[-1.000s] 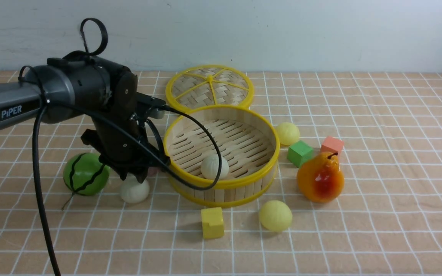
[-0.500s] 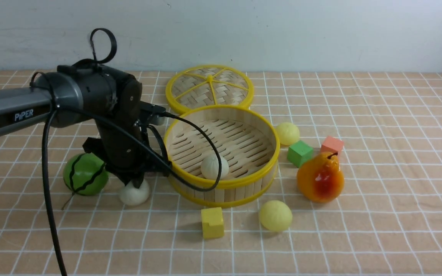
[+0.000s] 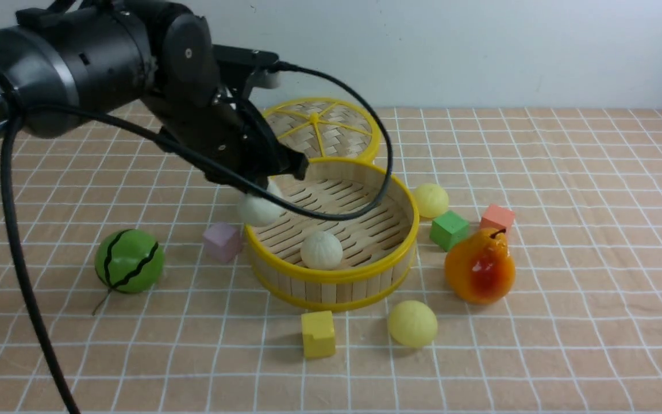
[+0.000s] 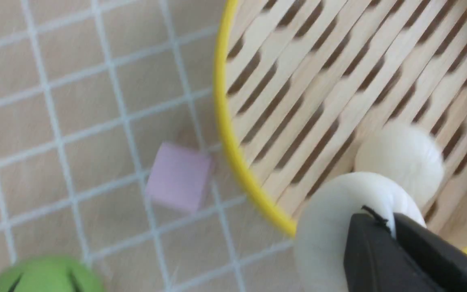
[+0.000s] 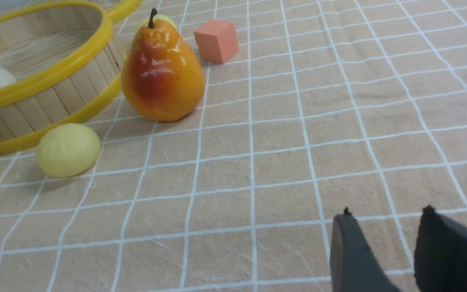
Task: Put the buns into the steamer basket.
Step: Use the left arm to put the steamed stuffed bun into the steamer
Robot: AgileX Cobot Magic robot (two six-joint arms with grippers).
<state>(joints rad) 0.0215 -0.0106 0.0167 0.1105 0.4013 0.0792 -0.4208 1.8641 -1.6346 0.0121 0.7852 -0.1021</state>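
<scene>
My left gripper [image 3: 262, 187] is shut on an off-white bun [image 3: 257, 210] and holds it in the air over the left rim of the steamer basket [image 3: 405, 201]. In the left wrist view the held bun [image 4: 330, 227] is pinched between the black fingers, above the basket's yellow rim [image 4: 225, 121]. A second off-white bun [image 3: 321, 250] lies on the basket floor; it also shows in the left wrist view [image 4: 399, 158]. One pale yellow bun [image 3: 412, 324] lies in front of the basket, another [image 3: 431, 200] to its right. My right gripper [image 5: 383, 227] is open over bare table.
A green striped ball [image 3: 129, 260] sits at the left. A lilac cube [image 3: 222, 241] lies by the basket's left side, a yellow cube [image 3: 318, 333] in front. A green cube [image 3: 449, 229], pink cube [image 3: 497, 217] and pear [image 3: 480, 266] stand right. The flat woven lid [image 3: 331, 129] lies behind.
My left gripper has lifted the off-white bun off the table and carried it up and right to the basket's left rim. The lilac cube has come into sight.
</scene>
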